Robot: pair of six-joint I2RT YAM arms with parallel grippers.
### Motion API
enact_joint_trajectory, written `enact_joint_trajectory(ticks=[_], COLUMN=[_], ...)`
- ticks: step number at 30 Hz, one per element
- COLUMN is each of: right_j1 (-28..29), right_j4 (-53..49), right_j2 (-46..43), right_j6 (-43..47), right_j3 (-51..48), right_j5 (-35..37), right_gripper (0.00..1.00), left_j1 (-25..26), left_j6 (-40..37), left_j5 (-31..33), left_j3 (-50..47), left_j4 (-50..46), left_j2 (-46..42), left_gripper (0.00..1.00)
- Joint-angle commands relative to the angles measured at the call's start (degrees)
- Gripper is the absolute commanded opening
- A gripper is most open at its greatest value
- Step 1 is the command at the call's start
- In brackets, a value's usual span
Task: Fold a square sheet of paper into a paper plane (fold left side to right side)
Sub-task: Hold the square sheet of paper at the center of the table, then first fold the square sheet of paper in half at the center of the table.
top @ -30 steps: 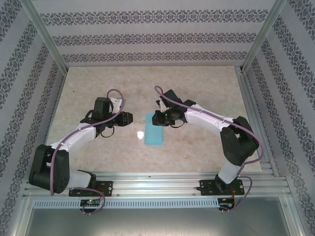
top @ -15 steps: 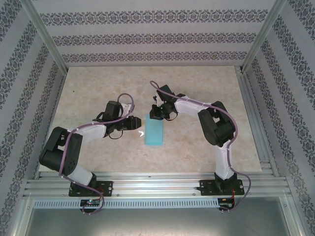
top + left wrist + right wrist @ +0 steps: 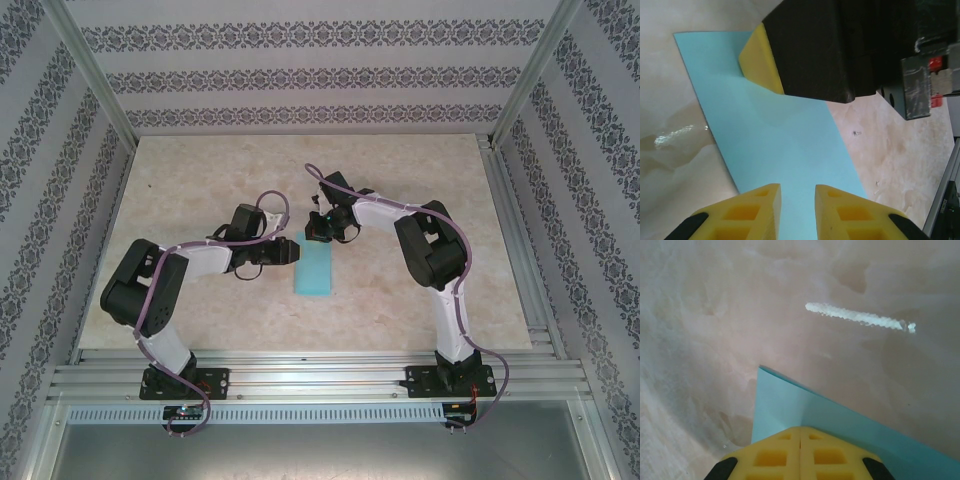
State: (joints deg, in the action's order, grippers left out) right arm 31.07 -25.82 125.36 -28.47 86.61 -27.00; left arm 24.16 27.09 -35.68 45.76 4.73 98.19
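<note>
One square sheet of paper [image 3: 314,269], folded. At its far end, right gripper [image 3: 800,432] pressed together; at its left edge, left gripper [image 3: 797,192] slightly spread.

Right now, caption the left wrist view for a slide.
Left gripper, slightly open, over the folded turquoise paper; shut right gripper at its far end.
</note>
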Motion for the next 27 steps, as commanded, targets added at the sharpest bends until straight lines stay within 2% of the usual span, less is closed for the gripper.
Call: enact_joint_trajectory(ticks=[1, 15, 27], right_j1=[-0.22, -0.22, -0.22], right_j4=[-0.97, -4.42, -5.95], right_j2=[1.95, 2.96, 3.34], right_j6=[1.55, 3.03, 3.65], right_j3=[1.46, 2.11, 2.47], right_j5=[-0.22, 2.02, 3.70], right_gripper=[0.06, 0.06, 0.06], left_j1=[1.32, 2.66, 3.67], left_j6=[-1.55, -5.57, -9.12], left_j5=[-0.45, 0.28, -1.78], left_j3=[2.94, 3.87, -1.45], left_j4=[2.01, -0.58, -0.52], left_j2=[1.86, 7.97, 4.99], left_gripper=[0.24, 0.23, 0.25])
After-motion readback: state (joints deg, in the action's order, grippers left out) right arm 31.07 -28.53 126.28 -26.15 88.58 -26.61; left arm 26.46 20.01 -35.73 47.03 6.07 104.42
